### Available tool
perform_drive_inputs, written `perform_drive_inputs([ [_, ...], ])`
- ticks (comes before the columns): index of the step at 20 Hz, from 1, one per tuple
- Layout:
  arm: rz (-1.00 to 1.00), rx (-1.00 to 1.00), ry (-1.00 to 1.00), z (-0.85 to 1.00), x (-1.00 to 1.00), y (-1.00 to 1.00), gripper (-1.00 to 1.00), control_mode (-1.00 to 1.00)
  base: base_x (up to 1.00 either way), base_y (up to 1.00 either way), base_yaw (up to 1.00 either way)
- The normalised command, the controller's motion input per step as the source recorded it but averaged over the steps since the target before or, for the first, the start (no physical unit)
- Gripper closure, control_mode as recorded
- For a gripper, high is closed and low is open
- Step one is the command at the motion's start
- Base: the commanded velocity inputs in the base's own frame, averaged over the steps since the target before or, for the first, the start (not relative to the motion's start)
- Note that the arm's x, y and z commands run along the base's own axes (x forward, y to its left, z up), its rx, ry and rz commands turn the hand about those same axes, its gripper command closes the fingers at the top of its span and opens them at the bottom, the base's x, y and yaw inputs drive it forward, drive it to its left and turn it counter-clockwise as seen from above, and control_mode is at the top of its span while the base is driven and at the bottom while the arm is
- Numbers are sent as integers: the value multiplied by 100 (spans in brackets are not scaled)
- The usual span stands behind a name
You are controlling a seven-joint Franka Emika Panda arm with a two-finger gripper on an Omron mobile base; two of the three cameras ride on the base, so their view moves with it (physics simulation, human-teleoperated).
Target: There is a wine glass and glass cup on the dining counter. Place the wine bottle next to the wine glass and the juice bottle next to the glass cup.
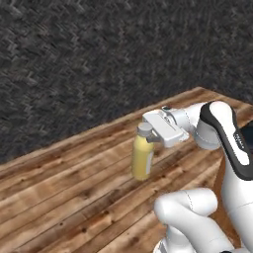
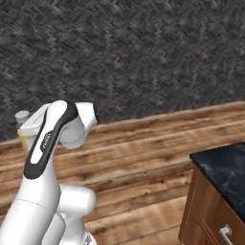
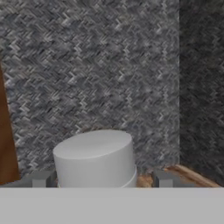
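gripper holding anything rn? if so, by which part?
Yes: the gripper holds the juice bottle just below its white cap, bottle hanging upright above the floor.

The white arm (image 2: 48, 143) rises at the lower left and bends toward the left edge. Behind its upper link the juice bottle (image 2: 23, 125) peeks out, white cap above yellow liquid, mostly hidden. Wooden plank floor (image 2: 143, 158) meets a dark woven wall (image 2: 143, 52). At the lower right stands a counter (image 2: 225, 167) with a black marbled top and a metal handle.

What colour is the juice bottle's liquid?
Yellow; the juice bottle shows best in the left base view.
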Motion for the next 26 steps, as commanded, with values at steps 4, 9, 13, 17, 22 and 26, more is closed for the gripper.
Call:
perform_drive_inputs([
  [4, 0, 0, 0, 0, 0, 0, 100, 100, 86, 5, -10],
  [9, 0, 0, 0, 0, 0, 0, 100, 100, 71, 10, -34],
  [13, 0, 0, 0, 0, 0, 0, 100, 100, 63, 10, -42],
  [17, 0, 0, 0, 0, 0, 0, 100, 100, 62, 13, -43],
  [22, 0, 0, 0, 0, 0, 0, 100, 100, 67, 15, -39],
  [26, 0, 0, 0, 0, 0, 0, 100, 100, 70, 16, -35],
])
